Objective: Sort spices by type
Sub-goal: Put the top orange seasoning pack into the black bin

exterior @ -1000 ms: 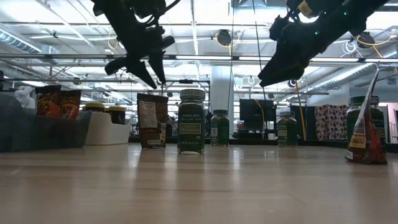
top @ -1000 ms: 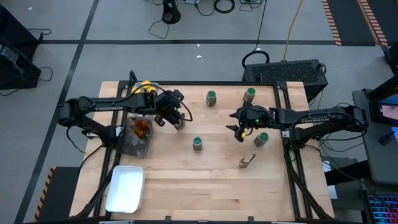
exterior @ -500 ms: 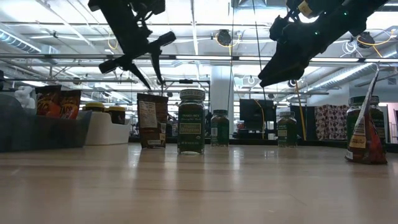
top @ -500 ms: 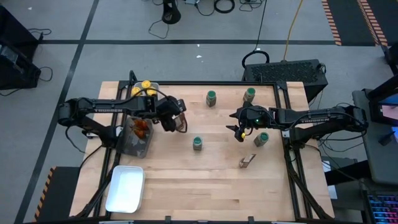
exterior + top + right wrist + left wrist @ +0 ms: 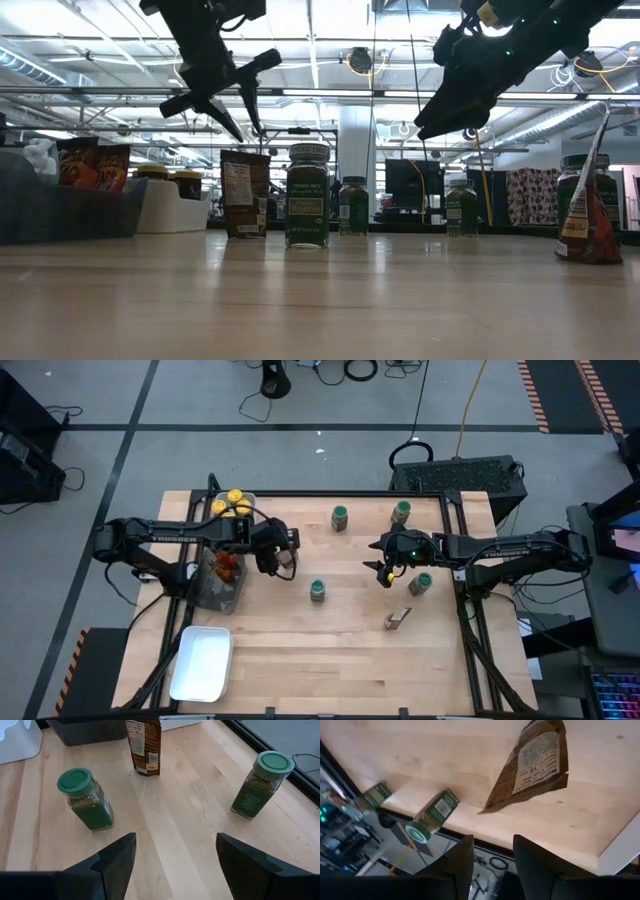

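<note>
- Spices counted from above: four green-lidded glass jars [image 5: 318, 590] stood loose on the wooden counter [image 5: 340, 660], several yellow-lidded jars [image 5: 226, 503] in a far tray, orange-brown packets [image 5: 228, 565] in the dark grey tray [image 5: 212, 596], and two brown packets on the counter, one [image 5: 397, 619] near the right arm.
- Left end effector [image 5: 283, 556] hung partly open and empty above the other upright brown packet [image 5: 532, 762].
- Right end effector [image 5: 384, 573] hung open wide and empty among green-lidded jars.
- White rectangular tray [image 5: 202, 662] showed from above and in the right wrist view.

Bright, even overhead lighting, ceiling-lamp glare in the low view, soft shadows, mildly blurred foreground tabletop [image 5: 320, 310].
</note>
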### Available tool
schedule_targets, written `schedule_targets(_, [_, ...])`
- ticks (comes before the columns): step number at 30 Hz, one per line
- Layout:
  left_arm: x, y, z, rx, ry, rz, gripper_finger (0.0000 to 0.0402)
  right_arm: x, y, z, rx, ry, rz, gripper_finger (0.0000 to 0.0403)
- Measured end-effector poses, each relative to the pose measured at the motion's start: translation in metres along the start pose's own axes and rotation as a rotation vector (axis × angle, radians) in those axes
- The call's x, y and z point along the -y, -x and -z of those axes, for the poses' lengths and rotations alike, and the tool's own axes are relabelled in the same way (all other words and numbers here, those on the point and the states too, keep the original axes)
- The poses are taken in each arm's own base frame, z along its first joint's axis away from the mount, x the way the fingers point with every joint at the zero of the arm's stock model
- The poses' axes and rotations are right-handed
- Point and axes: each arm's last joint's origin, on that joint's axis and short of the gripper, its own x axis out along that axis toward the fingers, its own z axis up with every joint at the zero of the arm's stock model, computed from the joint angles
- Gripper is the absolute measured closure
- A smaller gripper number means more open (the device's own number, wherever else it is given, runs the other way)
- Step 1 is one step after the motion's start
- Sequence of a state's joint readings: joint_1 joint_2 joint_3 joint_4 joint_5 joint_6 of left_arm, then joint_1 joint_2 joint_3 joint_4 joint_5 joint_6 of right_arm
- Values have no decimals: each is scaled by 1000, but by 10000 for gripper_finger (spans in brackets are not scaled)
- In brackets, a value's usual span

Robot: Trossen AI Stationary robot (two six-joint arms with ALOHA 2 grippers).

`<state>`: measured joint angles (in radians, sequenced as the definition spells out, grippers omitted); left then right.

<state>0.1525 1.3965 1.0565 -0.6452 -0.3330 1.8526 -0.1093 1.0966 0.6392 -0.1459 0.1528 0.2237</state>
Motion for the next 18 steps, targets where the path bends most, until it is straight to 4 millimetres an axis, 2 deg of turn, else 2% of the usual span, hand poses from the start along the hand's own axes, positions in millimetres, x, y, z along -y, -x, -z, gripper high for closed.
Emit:
schedule_targets(9, [-3,-14,-15,-3,-174,49,259,0,0,0,-1,0,0,145])
schedule_targets(18, [-3,-21,-17,-46,-190,82,259,0,0,0,-2,8,0,145])
